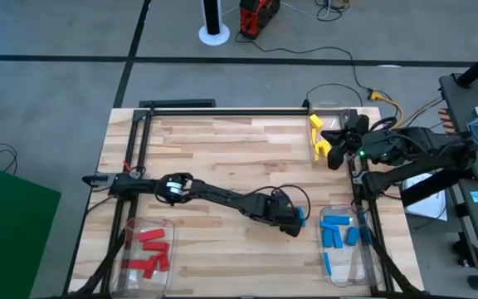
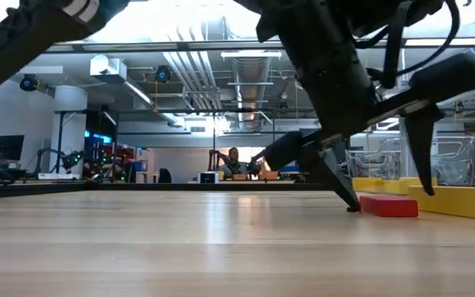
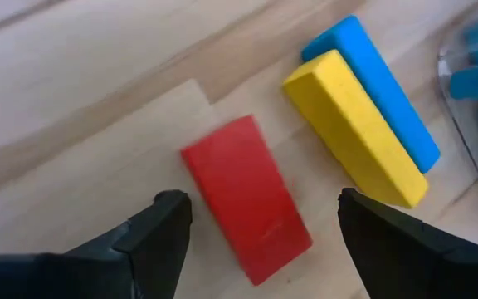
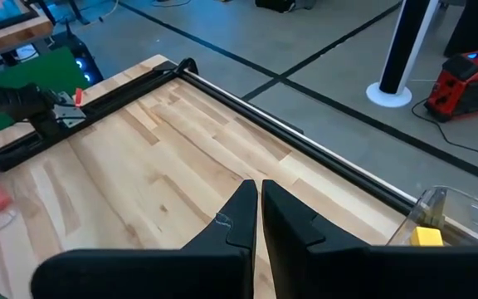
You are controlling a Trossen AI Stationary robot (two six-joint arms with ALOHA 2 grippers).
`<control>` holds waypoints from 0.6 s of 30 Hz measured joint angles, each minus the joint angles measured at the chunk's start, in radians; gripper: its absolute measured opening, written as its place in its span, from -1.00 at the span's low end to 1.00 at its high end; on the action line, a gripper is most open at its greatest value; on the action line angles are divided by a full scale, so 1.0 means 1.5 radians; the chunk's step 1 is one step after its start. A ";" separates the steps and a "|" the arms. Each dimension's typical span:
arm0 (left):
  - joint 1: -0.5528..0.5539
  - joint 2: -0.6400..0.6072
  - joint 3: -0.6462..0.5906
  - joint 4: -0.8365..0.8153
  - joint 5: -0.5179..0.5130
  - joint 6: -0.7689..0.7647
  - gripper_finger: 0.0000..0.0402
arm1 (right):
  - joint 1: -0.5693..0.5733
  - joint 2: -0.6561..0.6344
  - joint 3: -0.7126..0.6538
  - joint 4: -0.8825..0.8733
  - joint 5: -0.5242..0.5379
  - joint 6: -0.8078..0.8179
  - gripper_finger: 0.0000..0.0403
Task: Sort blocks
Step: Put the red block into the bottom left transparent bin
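**Desk:** Overhead, what do you have?

**Caption:** Your left gripper (image 1: 293, 223) reaches low over the wooden table (image 1: 222, 141), just beside the blue-block bin (image 1: 344, 270). Red blocks (image 1: 148, 249) lie in the near-left bin (image 1: 131, 274). Your right gripper (image 1: 336, 143) waits by the yellow blocks (image 1: 316, 133) in the far-right bin (image 1: 338, 110).

**Desk:** And at table height?

**Caption:** Dark fingers come down around a loose red block (image 2: 388, 205); a yellow block (image 2: 454, 200) lies just beside it.

**Desk:** Left wrist?

**Caption:** Your fingers (image 3: 163, 228) stand wide apart and empty, straddling the red block (image 3: 246, 198). It lies skewed to them. The yellow block (image 3: 355, 139) and a blue block (image 3: 386, 98) touch side by side nearby.

**Desk:** Right wrist?

**Caption:** Fingers (image 4: 243, 218) pressed together, holding nothing, above bare planks.

**Desk:** The risk?

**Caption:** Close on that skewed block and it may twist or squirt out, or your finger may nudge the yellow neighbour.
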 joint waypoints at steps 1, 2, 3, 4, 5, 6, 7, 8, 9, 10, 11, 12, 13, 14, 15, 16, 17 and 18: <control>0.000 -0.005 -0.014 0.005 0.005 -0.015 0.39 | 0.000 0.000 0.000 0.000 0.000 0.000 -0.94; 0.000 -0.008 -0.025 0.007 0.006 -0.027 0.39 | 0.000 0.000 0.000 0.000 0.000 0.000 -0.94; 0.000 -0.009 -0.029 0.004 0.006 -0.039 0.39 | 0.000 0.000 0.000 0.000 -0.001 0.000 -0.94; 0.000 -0.010 -0.030 -0.008 0.005 -0.044 0.38 | 0.000 0.000 0.000 0.000 -0.001 0.000 -0.94; -0.001 -0.010 -0.030 -0.013 0.000 -0.046 0.37 | 0.000 0.001 0.000 -0.001 -0.001 0.001 -0.94; -0.001 -0.009 -0.030 -0.016 -0.006 -0.045 0.36 | 0.000 0.002 0.000 0.000 -0.001 0.001 -0.94; -0.002 -0.006 -0.030 -0.019 -0.014 -0.043 0.34 | 0.000 0.003 0.000 0.000 -0.001 0.001 -0.94; -0.002 -0.005 -0.029 -0.021 -0.023 -0.039 0.32 | 0.000 0.003 0.000 0.000 -0.001 0.001 -0.94; -0.003 -0.004 -0.028 -0.023 -0.029 -0.034 0.29 | 0.000 0.005 0.000 0.000 -0.001 0.000 -0.94; -0.003 -0.004 -0.029 -0.026 -0.034 -0.028 0.25 | 0.000 0.006 0.000 0.000 -0.001 -0.001 -0.94; -0.003 -0.004 -0.032 -0.027 -0.038 -0.026 0.20 | 0.000 0.008 0.000 0.000 -0.001 -0.002 -0.94; -0.003 -0.004 -0.036 -0.027 -0.041 -0.023 0.16 | 0.000 0.009 0.000 0.000 -0.001 -0.003 -0.94; -0.004 -0.004 -0.040 -0.027 -0.043 -0.019 0.13 | 0.000 0.009 0.000 0.000 -0.001 -0.003 -0.94; -0.004 -0.002 -0.043 -0.027 -0.044 -0.016 0.09 | 0.000 0.010 0.000 0.001 -0.001 -0.003 -0.94; -0.004 -0.002 -0.044 -0.031 -0.046 -0.010 0.06 | 0.000 0.012 0.000 0.002 -0.001 -0.003 -0.94; -0.004 -0.001 -0.044 -0.032 -0.048 -0.005 0.03 | 0.000 0.013 0.000 0.002 -0.001 -0.003 -0.94; -0.005 -0.001 -0.045 -0.033 -0.051 0.000 0.00 | 0.000 0.013 0.000 0.002 -0.001 -0.004 -0.94; -0.006 -0.001 -0.045 -0.033 -0.056 0.007 -0.03 | 0.000 0.014 0.000 0.002 -0.001 -0.004 -0.94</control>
